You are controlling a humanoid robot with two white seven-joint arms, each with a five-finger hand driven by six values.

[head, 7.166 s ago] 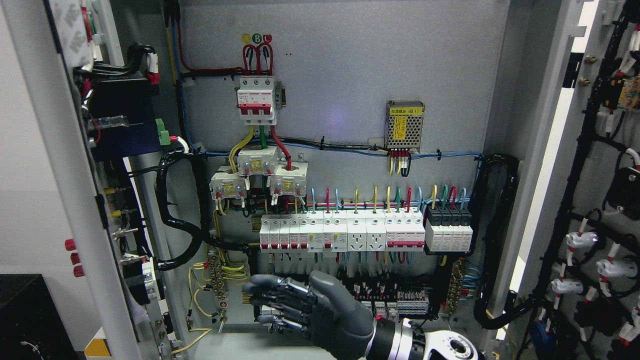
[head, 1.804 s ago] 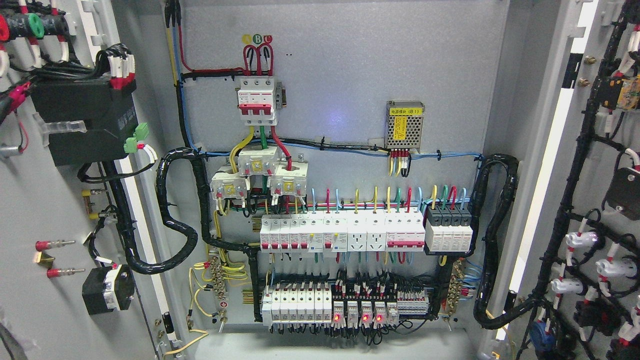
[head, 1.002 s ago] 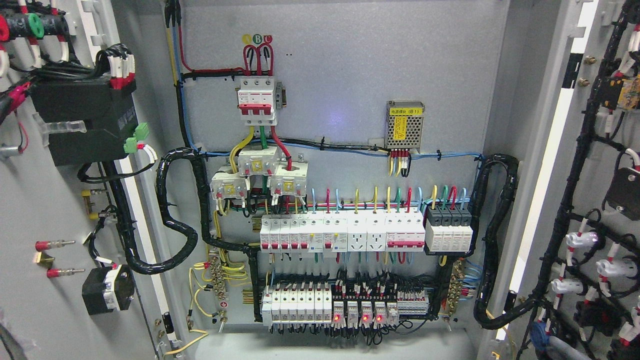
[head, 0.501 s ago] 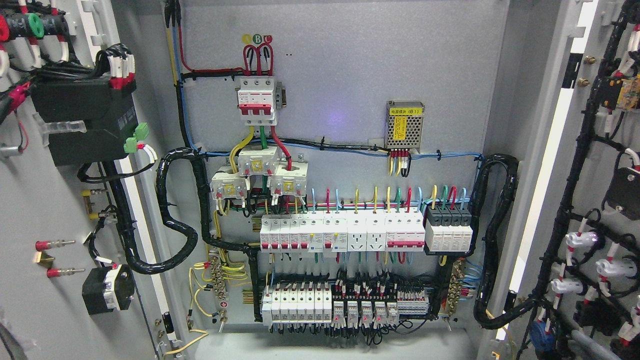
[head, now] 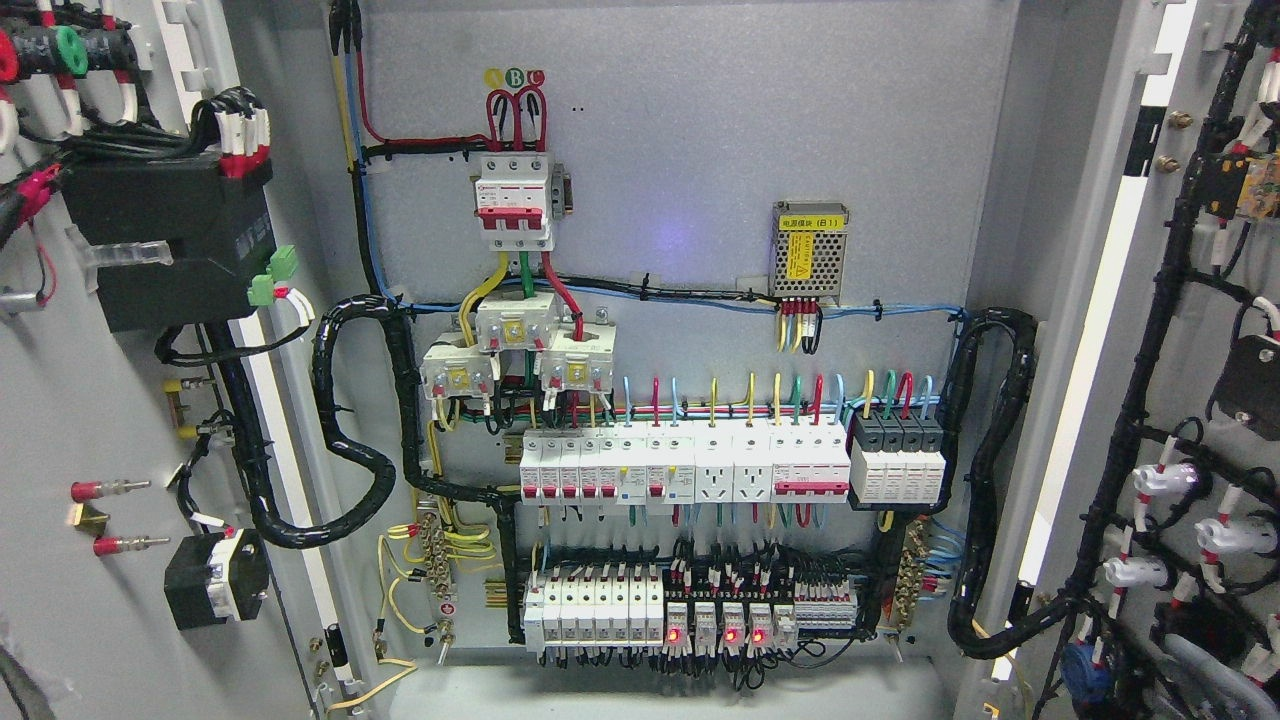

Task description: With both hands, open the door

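- You see the left door (head: 90, 420) and right door (head: 1200, 330) swung wide, cabinet (head: 690, 180) wiring exposed.
- Neither hand shows fully, so you cannot tell their state.

two open doors (head: 90, 400), one cabinet (head: 700, 150)

Three round stickers (head: 513, 77) sit above the red-and-white breaker (head: 514, 200): yellow, green and red. The green one reads "B"; the other two letters are too faint to tell. The perforated power supply (head: 810, 250) carries a yellow label (head: 809, 211) along its top with small characters ending in "(B1)", as far as the view allows. Below it a yellow warning sticker (head: 801, 255) shows a triangle sign; its print is too small to read.
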